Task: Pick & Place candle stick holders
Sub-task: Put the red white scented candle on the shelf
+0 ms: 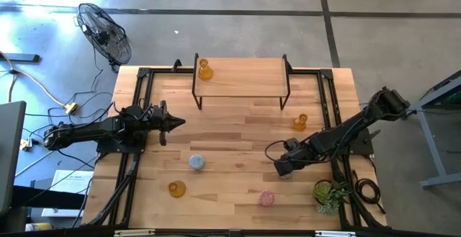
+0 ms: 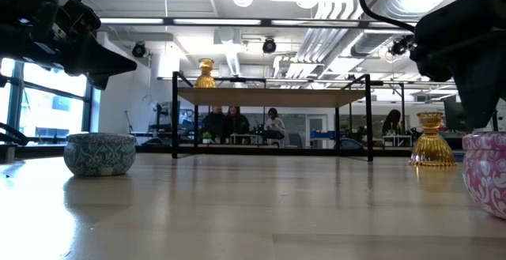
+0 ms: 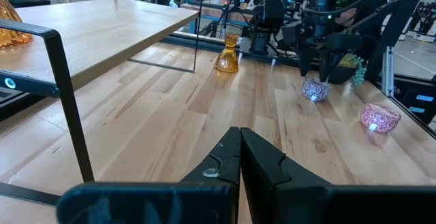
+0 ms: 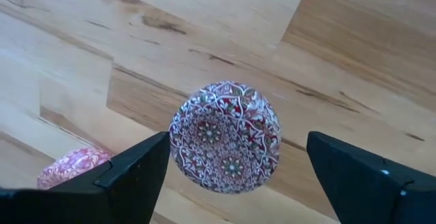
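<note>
The right gripper [image 4: 231, 176] stands spread wide above a purple-and-white patterned holder [image 4: 225, 137], untouched, and an off-centre descent could tip it

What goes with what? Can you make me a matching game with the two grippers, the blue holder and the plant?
Things:
1. left gripper
2. right gripper
3. pale blue holder
4. potted plant

Places or states:
A. open, over a patterned purple-and-white holder
B. shut, holding nothing
C. near an amber holder, away from the table edges
D. at a corner of the table

Pairs: 1-B, 2-A, 3-C, 4-D
</note>
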You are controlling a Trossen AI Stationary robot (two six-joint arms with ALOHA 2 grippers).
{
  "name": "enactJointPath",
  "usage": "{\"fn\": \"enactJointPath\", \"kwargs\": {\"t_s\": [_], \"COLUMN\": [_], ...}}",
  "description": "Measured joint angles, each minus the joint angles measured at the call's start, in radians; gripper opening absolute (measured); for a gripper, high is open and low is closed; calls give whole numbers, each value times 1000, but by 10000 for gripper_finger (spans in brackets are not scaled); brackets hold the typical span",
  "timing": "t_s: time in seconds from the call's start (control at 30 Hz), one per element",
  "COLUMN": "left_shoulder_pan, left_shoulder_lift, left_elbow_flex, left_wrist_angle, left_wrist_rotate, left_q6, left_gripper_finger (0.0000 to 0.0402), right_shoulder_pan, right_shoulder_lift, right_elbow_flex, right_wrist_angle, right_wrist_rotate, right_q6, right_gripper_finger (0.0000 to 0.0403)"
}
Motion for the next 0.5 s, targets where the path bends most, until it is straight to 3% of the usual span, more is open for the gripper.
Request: {"fn": "enactJointPath", "kwargs": {"t_s": [0.5], "left_shoulder_pan": [0], "left_shoulder_lift": [0], "left_elbow_flex": [0], "left_wrist_angle": [0], "left_wrist_rotate": [0], "left_q6": [0], "left_gripper_finger": [3], "right_shoulder_pan": [-3], "right_shoulder_lift": [30], "right_elbow_flex": [0], "right_wrist_angle": [45], "right_wrist_rotate": [4], "right_q6": [1], "right_gripper_finger": [342]}}
